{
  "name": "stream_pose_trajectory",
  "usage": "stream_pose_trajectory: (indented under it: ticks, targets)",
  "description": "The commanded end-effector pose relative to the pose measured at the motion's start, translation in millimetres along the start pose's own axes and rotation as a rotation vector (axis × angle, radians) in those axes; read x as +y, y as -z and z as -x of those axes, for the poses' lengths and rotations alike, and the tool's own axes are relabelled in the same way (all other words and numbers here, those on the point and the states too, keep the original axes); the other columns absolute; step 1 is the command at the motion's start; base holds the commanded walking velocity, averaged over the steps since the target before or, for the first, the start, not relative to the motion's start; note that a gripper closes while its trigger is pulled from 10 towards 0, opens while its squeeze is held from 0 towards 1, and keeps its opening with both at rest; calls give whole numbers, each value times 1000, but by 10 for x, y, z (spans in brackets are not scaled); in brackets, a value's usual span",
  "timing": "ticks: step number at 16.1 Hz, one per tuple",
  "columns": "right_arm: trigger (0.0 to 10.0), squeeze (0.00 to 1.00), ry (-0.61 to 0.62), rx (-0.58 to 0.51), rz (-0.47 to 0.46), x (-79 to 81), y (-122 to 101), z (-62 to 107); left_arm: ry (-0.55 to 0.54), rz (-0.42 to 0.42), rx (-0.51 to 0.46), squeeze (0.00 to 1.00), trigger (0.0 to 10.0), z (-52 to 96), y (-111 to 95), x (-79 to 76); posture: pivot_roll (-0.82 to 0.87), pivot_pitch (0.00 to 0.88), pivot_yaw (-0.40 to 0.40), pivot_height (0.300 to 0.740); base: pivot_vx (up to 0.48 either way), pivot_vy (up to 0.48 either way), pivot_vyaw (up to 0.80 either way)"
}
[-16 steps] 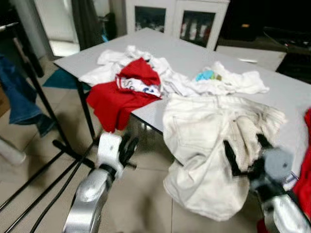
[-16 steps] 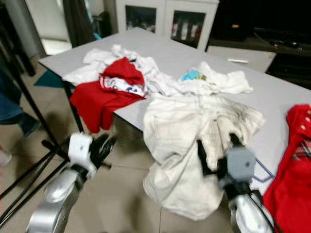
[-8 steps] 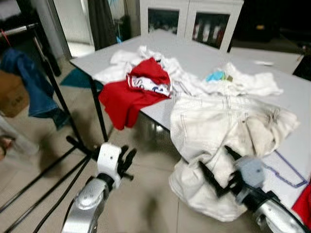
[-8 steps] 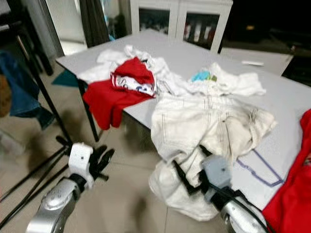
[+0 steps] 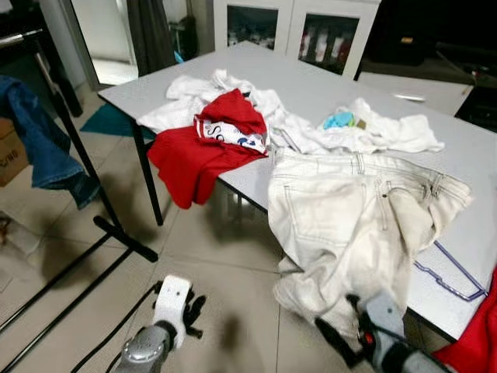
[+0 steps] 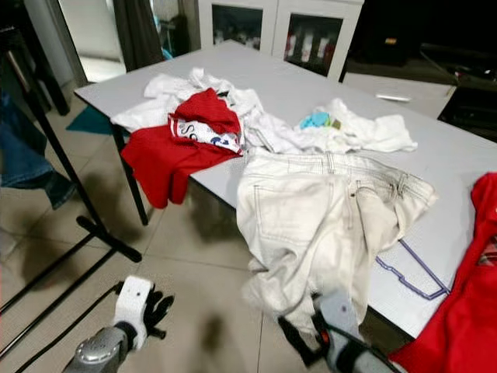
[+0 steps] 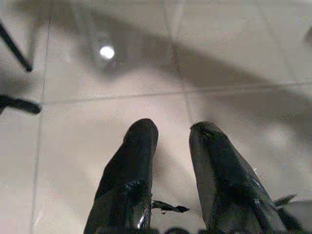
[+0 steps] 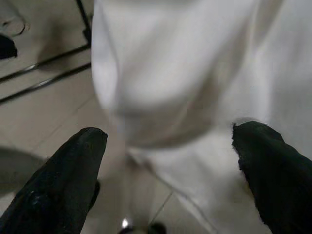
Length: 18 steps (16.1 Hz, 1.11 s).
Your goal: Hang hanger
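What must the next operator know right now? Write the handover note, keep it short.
Left gripper: open, empty, low over the floor tiles.
Right gripper: open wide, empty, facing the white trousers that drape off the table edge.
Other hanger: lies flat on the table, near its edge, beside the trousers.
Clothes rack: to the robot's left.
Done: hanger with the jeans hung on the rack.
Left: only bring both arms back to rest.
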State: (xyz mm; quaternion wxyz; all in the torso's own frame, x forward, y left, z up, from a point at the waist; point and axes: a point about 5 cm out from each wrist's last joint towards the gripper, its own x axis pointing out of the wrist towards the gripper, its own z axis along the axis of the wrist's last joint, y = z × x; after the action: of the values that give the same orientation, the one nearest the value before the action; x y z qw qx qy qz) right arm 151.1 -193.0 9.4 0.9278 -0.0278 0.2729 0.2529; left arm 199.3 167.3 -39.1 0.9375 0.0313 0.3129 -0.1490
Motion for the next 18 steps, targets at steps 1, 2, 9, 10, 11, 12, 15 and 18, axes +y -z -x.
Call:
stream_pose_trajectory:
  ticks: [1,2,9,10,11,12,15,18]
  targets:
    - [7804,0,1,11,7,-39,31,41,7,-34,1,0,10000,-33,-16,-15,-32,0,-23,740,0,0,0]
    - [9216,0,3,14,0,-72,59,45,19,-55,24,0,10000,-59,44,-15,-41,0,-17,740,0,0,0]
    - [10000,0,-7,77,-50,-128,303,-75,-6,-57,121,0,10000,-195,162,-8,-42,0,-13,740,0,0,0]
    - [10000,0,23,80,-50,-186,295,-141,-13,-55,134,0,10000,-206,176,-7,-46,0,-11,740,0,0,0]
    - [10000,0,47,85,-46,-234,287,-199,-19,-51,147,0,10000,-212,192,-7,-49,0,-10,740,0,0,0]
    - [10000,0,82,94,-48,-296,275,-283,-25,-53,167,0,10000,-215,217,-14,-47,0,-9,740,0,0,0]
    - [10000,0,116,161,-38,-363,304,-455,-40,-46,200,0,10000,-223,252,-30,-42,0,-16,740,0,0,0]
    - [10000,0,134,219,-24,-381,377,-533,-29,-59,214,0,10000,-243,252,-72,-34,0,-24,740,0,0,0]
